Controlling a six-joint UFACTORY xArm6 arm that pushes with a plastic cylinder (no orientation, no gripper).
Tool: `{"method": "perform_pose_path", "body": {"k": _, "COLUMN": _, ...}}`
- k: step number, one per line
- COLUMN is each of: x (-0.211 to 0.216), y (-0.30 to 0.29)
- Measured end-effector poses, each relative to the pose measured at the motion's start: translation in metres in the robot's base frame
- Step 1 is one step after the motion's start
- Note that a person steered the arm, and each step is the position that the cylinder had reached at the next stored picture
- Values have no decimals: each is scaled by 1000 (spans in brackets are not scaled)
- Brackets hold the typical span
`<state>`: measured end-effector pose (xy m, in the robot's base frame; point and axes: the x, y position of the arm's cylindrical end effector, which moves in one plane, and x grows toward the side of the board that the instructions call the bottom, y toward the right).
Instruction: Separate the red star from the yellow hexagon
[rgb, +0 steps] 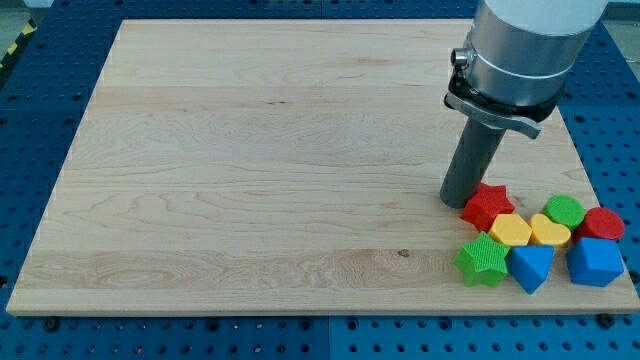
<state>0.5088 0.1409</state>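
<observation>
- Nearest the view's bottom sit a green star (482, 260), a blue block (530, 266) and a second blue block (595, 261), in a row.
- Behind them: yellow hexagon (511, 230), yellow heart (549, 231), green block (564, 210), red block (603, 223).
- The red star (487, 205) touches the yellow hexagon's upper-left side.
- My tip (458, 200) stands at the red star's left edge, seemingly touching it.
- There is no pincer, only the rod on the wooden board (250, 160).
</observation>
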Motion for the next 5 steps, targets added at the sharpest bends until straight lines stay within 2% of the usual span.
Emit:
{"method": "perform_pose_path", "body": {"k": 1, "x": 0, "y": 0}}
{"method": "perform_pose_path", "body": {"k": 2, "x": -17, "y": -11}}
{"method": "perform_pose_path", "body": {"k": 3, "x": -91, "y": -20}}
{"method": "perform_pose_path", "body": {"k": 4, "x": -150, "y": 36}}
{"method": "perform_pose_path", "body": {"k": 5, "x": -156, "y": 132}}
